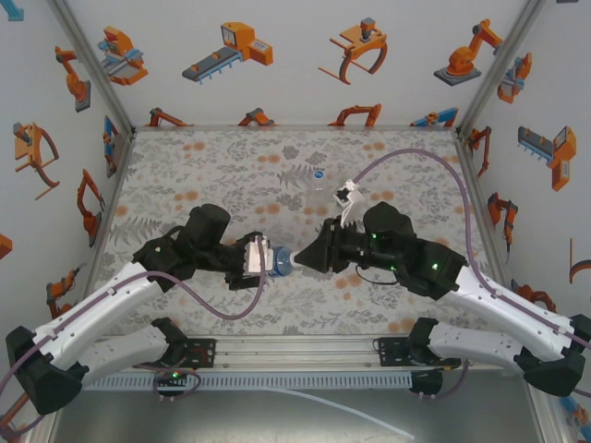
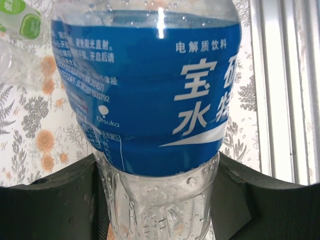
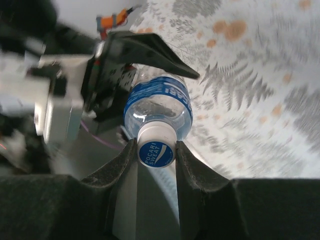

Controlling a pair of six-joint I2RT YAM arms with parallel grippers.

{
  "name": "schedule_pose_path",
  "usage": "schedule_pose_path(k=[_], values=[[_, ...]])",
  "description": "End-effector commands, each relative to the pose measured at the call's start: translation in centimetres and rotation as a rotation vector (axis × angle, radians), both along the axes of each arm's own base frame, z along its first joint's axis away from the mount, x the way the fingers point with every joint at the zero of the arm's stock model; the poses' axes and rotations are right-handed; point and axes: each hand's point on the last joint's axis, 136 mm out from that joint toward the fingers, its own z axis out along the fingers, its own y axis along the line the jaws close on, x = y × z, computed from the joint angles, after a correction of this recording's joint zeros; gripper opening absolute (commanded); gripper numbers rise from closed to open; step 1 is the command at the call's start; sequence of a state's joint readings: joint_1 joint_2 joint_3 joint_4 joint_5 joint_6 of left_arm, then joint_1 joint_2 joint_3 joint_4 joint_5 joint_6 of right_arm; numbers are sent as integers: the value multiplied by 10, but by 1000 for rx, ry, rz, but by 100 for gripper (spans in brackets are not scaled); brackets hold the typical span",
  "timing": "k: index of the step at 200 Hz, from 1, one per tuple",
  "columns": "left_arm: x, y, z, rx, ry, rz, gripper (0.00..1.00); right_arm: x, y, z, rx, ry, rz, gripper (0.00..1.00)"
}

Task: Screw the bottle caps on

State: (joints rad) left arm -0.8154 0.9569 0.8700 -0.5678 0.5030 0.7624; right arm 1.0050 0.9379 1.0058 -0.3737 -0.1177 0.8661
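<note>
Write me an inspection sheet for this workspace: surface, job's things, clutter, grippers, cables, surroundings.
Surface: table covered in a grey leaf and orange flower print.
Job's things: blue-label bottle held sideways between the arms, its cap on the neck; clear bottle and green-label bottle on the table beyond.
Clutter: nothing seen.
Grippers: left gripper shut on the blue-label bottle's body; right gripper shut on the cap.
Cables: purple cables loop from each wrist above the table.
Surroundings: white walls printed with orange robot pictures; metal rail along the near edge.
</note>
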Motion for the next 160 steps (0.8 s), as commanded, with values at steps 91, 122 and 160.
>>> schedule_pose_path(k=[91,122,160], values=[[-3,-7,12,-56,-40,-44,0,32,-29,44,18,-180,-207,41],[-11,-8,17,-73,-13,-78,0,7,-18,74,-55,-560,59,50],[-21,-8,24,-91,17,-117,0,-57,1,76,-91,-940,553,53]])
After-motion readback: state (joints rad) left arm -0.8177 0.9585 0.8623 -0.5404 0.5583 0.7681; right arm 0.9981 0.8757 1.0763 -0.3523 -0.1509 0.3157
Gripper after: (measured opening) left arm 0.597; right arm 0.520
